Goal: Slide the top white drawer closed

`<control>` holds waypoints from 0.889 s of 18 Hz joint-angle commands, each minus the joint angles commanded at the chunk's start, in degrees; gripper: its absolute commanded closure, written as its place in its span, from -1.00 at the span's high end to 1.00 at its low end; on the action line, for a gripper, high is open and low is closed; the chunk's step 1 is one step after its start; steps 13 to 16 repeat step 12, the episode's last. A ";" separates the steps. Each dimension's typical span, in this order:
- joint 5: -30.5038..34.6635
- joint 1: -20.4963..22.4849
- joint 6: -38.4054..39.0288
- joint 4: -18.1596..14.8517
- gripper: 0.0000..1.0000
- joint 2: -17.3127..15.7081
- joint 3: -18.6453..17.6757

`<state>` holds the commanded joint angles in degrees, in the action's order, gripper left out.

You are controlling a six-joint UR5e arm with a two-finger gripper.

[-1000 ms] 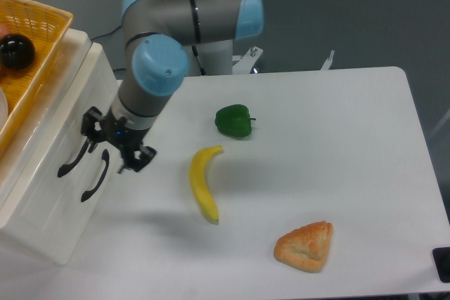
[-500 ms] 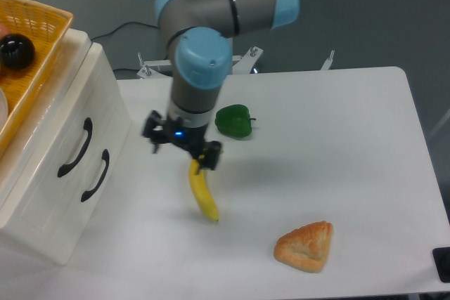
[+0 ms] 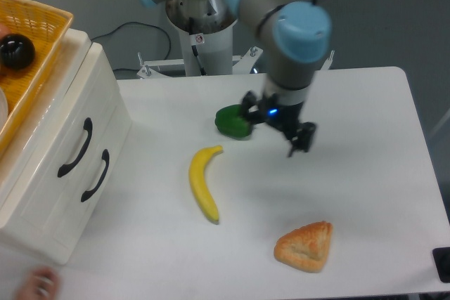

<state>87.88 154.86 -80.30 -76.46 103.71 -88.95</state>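
The top white drawer [image 3: 60, 128] is the upper of two in the cream cabinet at the left, marked by its curved black handle [image 3: 76, 147]. Its front lies flush with the cabinet face and with the lower drawer [image 3: 79, 194]. My gripper [image 3: 276, 123] hangs far from it, over the table's middle just right of the green pepper. It is open, fingers spread wide, with nothing between them.
A green pepper [image 3: 230, 121] sits beside the gripper, a banana [image 3: 202, 184] lies in front of it, and a pastry [image 3: 306, 245] lies nearer the front edge. A yellow wicker basket [image 3: 39, 40] tops the cabinet. A human hand [image 3: 35, 284] shows at the bottom left.
The arm has swung right, from the drawer fronts across the banana to beside the pepper. The drawer fronts look unchanged. A hand has appeared at the bottom left.
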 joint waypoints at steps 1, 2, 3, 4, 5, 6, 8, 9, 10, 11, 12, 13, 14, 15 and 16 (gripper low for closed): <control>1.15 0.53 -3.60 -0.26 1.00 0.00 -0.09; 1.68 0.88 -6.07 -1.05 1.00 0.00 -0.09; 1.77 1.49 -7.40 -1.93 1.00 0.00 -0.09; 1.86 1.76 -8.29 -2.46 1.00 -0.09 -0.17; 1.86 1.85 -8.82 -2.29 1.00 -0.09 -0.52; 1.69 1.85 -8.82 -2.03 1.00 -0.17 -0.53; 1.60 1.94 -9.00 -1.76 1.00 -0.09 -0.09; 1.60 1.85 -9.17 -1.59 1.00 0.35 -0.09; 1.60 1.85 -9.35 -1.50 1.00 0.61 -0.09; 1.68 1.85 -9.44 -1.06 1.00 1.22 -0.09; 1.68 1.85 -9.44 -0.54 1.00 1.32 -0.09; 1.68 1.85 -9.44 -0.54 1.00 1.32 -0.09; 1.68 1.85 -9.44 -0.54 1.00 1.32 -0.09; 1.68 1.85 -9.44 -0.54 1.00 1.32 -0.09; 1.68 1.85 -9.44 -0.54 1.00 1.32 -0.09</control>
